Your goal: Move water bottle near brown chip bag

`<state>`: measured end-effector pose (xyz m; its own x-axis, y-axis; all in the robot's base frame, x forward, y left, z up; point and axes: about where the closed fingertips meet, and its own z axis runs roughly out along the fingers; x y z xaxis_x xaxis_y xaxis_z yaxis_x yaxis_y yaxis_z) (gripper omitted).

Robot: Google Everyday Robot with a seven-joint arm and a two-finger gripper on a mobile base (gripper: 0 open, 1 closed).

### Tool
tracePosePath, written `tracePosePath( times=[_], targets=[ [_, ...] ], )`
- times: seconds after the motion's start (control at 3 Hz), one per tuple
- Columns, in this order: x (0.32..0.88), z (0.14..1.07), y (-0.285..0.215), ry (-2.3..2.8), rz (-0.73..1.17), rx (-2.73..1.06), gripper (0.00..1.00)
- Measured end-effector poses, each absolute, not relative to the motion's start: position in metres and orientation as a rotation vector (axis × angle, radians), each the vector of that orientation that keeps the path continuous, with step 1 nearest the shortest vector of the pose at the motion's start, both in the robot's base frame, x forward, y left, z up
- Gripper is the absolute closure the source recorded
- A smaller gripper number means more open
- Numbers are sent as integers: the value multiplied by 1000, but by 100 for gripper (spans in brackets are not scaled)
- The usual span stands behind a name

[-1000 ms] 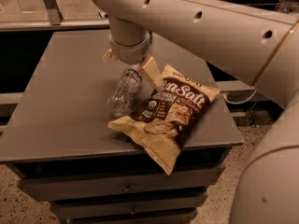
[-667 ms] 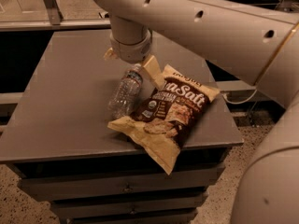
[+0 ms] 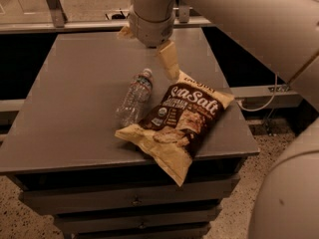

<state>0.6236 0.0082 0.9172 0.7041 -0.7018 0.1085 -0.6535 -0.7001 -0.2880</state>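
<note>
water bottle (image 3: 134, 97) just beside brown chip bag (image 3: 179, 123), gripper (image 3: 148, 54) above, fingers (image 3: 168, 59) spread

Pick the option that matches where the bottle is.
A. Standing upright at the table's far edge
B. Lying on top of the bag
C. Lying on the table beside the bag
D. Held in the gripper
C: the bottle lies on its side on the table right beside the bag, while the gripper hangs open above them, holding nothing.
</note>
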Motion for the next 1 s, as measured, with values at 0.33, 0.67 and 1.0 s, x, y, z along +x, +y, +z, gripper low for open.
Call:
tracePosePath(
  times=[0.33, 0.67, 1.0],
  targets=[
    [645, 945, -32, 1317, -176, -2394, 0],
    [656, 955, -75, 1524, -3, -2038, 0],
    [652, 967, -97, 1586, 103, -1848, 0]
  ],
)
